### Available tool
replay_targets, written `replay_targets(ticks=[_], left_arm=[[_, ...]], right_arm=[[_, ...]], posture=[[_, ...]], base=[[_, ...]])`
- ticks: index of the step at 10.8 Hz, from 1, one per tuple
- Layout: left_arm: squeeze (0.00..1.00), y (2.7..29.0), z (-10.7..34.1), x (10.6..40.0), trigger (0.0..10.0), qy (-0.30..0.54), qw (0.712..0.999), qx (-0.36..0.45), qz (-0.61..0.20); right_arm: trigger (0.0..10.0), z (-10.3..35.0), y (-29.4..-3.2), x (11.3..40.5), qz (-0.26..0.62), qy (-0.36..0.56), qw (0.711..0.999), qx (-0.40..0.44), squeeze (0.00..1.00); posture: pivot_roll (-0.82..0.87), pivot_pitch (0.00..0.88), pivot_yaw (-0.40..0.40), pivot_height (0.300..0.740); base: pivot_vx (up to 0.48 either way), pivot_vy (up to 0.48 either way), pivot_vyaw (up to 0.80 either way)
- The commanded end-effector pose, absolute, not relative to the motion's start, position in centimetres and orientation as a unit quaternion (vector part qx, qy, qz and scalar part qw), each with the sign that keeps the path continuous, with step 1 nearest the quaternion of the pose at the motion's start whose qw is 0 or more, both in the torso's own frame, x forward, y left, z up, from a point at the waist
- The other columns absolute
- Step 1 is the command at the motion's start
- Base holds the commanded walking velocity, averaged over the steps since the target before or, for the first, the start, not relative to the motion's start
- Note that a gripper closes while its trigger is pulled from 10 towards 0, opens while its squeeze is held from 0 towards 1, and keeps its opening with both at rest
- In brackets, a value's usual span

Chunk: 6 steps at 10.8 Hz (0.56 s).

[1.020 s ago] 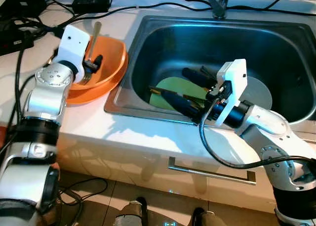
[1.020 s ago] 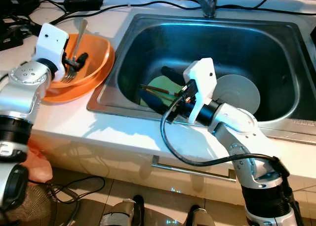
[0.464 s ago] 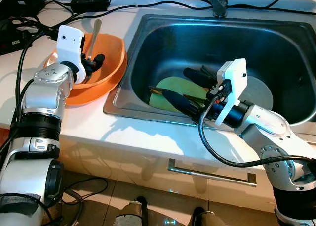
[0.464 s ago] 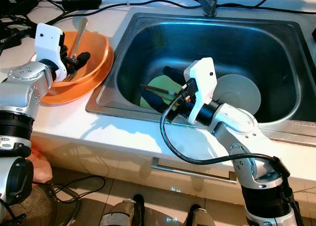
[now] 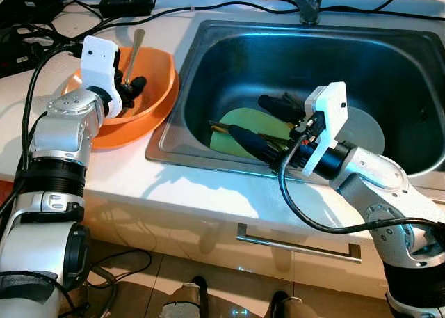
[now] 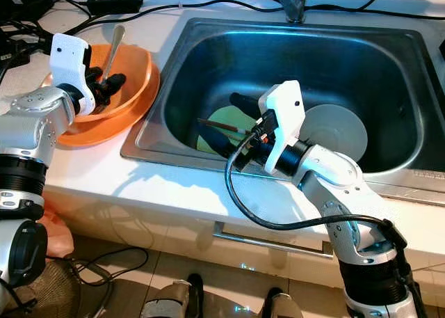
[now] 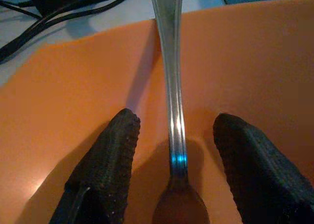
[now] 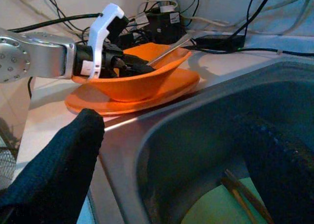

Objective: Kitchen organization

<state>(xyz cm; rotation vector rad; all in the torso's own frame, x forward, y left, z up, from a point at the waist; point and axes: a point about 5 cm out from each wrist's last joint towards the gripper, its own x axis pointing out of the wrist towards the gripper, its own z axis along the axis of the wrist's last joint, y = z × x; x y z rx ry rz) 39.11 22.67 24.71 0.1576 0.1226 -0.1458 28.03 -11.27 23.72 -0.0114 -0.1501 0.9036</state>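
While both arms reach out, each hand shows a gap between its fingers.
Left hand (image 7: pixel 171 160): apart, straddling a fork (image 7: pixel 169 82) without touching it, inside the orange bowl (image 5: pixel 156 88).
Fork: smooth shiny metal, slim handle leaning on the bowl's far rim.
Orange bowl: glossy, rounded, sitting on a matching orange plate (image 5: pixel 118 133) on the pale worktop (image 5: pixel 201 193).
Right hand (image 5: pixel 268 123): spread wide, holding nothing, textured black fingers (image 8: pixel 59 165) over a flat green plate (image 5: pixel 240 123) and dark chopsticks (image 6: pixel 222 126).
Sink (image 5: pixel 208 60): brushed steel, holding a round grey plate (image 6: pixel 341 133).
Cables (image 5: pixel 174 10): black, behind the bowl.
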Motion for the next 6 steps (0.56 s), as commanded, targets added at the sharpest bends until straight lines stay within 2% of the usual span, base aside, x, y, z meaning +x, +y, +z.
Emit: replay_targets(ticks=[1,6], left_arm=[[0.00,23.00,24.25,38.99,0.0,0.073,0.993,0.062,-0.072],[0.00,23.11,24.47,38.93,0.0,0.070,0.994,0.046,-0.071]], right_arm=[[10.0,24.13,-10.89,28.00,0.439,-0.084,0.894,-0.012,0.00],[10.0,24.07,-10.90,28.40,0.431,-0.087,0.898,-0.011,0.00]], posture=[[0.11,0.214,0.108,0.740],[0.11,0.204,0.107,0.740]], base=[[0.000,0.000,0.00],[0.000,0.000,0.00]])
